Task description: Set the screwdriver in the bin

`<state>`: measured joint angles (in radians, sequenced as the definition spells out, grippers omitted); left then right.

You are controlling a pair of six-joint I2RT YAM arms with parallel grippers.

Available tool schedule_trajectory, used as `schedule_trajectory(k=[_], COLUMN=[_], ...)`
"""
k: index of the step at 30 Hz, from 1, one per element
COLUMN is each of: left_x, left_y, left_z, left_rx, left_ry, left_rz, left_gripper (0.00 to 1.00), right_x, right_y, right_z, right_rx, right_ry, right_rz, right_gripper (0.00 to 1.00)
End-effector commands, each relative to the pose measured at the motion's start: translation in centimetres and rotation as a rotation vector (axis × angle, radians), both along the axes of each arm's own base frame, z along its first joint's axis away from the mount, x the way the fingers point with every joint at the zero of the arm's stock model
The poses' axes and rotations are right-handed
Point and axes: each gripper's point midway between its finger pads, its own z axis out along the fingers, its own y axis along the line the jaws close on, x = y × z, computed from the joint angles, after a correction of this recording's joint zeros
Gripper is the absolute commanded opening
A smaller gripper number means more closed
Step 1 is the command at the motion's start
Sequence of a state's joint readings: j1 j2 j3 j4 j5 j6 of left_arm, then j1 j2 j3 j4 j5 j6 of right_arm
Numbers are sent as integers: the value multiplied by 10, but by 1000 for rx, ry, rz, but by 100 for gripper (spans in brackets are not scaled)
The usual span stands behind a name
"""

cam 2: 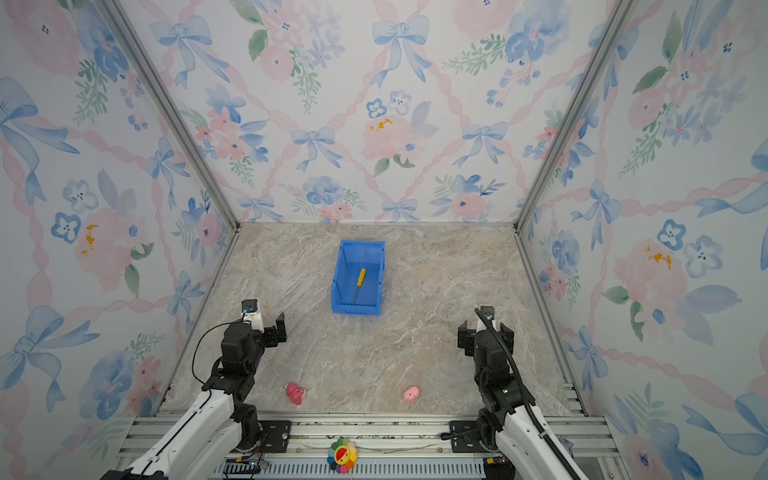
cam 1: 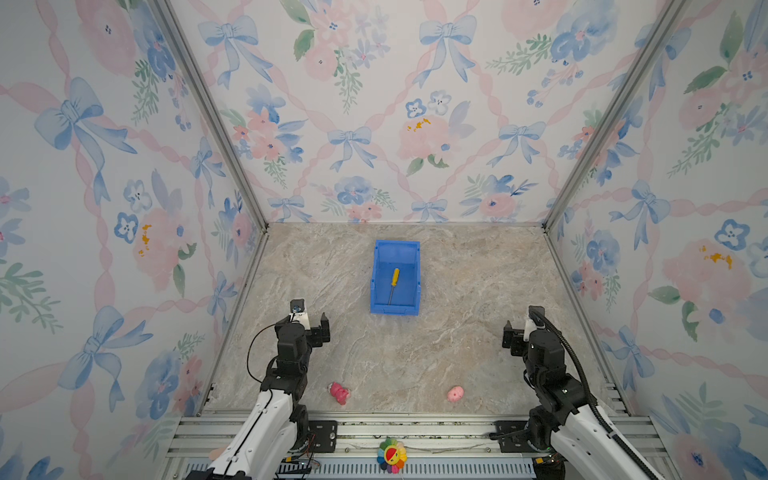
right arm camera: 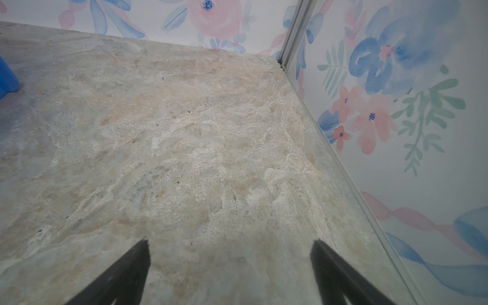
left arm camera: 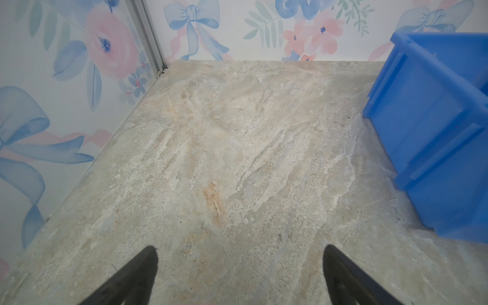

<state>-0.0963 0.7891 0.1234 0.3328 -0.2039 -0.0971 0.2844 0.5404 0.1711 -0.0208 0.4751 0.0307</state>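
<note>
1. The slim screwdriver with a yellow plastic handle and a thin silver metal shaft point(cam 1: 393, 286) is lying flat on the floor of the bright blue rectangular plastic bin point(cam 1: 375, 274). Its handle is pointing at the far wall and its tip toward the low front lip, as both top views are showing.
2. The left gripper point(left arm camera: 240, 249) is hovering over the bare marble-patterned tabletop point(left arm camera: 237, 132) near the bin, with its fingers spread wide and holding nothing.
3. The right gripper point(right arm camera: 230, 241) is hanging well apart on the bin's other side, its fingers likewise spread and empty.
4. The tool is looking light and rigid, and it is likely rolling easily. The shaft is seeming too thin and slick to pinch, so the middle of the handle, taken crosswise, is offering the surest hold.
5. The task is appearing to be only beginning.
</note>
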Motion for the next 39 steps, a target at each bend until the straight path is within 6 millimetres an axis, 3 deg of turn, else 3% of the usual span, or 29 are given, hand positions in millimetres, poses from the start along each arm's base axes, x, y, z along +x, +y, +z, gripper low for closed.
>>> schedule_trajectory(k=[1, 12, 16, 21, 25, 39], left_x=[13, 60, 78, 86, 89, 89], left_y=[0, -3, -7, -10, -4, -2], left_z=[8, 24, 28, 13, 6, 6], left_rx=[0, 55, 61, 61, 43, 38], left_ry=[-50, -161, -200, -195, -198, -198], left_rz=[-2, -15, -39, -61, -46, -40], left_gripper=[98, 98, 98, 98, 98, 98], right_x=[21, 94, 119, 132, 141, 142], right_y=[5, 21, 17, 18, 8, 8], right_z=[19, 15, 15, -11, -19, -16], right_rx=[14, 53, 89, 118, 140, 137], right_ry=[-103, -128, -163, -145, -76, -103], right_rz=[41, 129, 124, 165, 116, 115], right_gripper=[97, 97, 97, 97, 97, 97])
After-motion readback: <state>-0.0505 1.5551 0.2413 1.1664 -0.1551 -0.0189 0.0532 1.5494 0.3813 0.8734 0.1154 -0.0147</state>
